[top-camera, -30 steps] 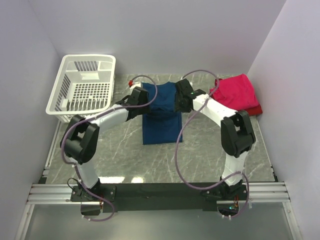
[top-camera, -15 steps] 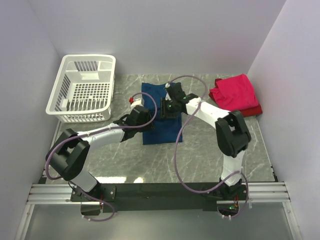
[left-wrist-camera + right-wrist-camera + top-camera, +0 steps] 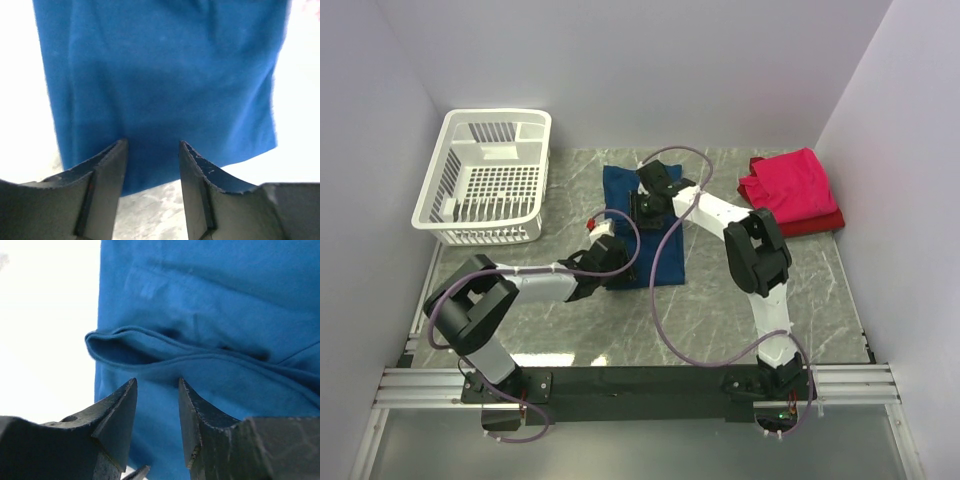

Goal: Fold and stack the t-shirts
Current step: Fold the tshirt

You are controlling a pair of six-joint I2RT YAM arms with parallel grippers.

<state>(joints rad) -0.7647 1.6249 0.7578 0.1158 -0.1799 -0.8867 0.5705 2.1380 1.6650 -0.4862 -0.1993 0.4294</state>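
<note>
Shirt (image 3: 618, 190): soft, light, limp navy cloth; we judge folded edge best pinch point. Left gripper (image 3: 152, 145), right gripper (image 3: 157, 382): fingers spread over cloth, pinching nothing.

no text, label, brand, number or sign legible in any view. navy t-shirt (image 3: 618, 190): plain blue cloth showing, nothing to read.

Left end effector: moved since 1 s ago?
Yes. The left end effector has pulled back toward the arm bases, away from the basket's right corner, and now sits at the navy shirt's near left edge.
</note>
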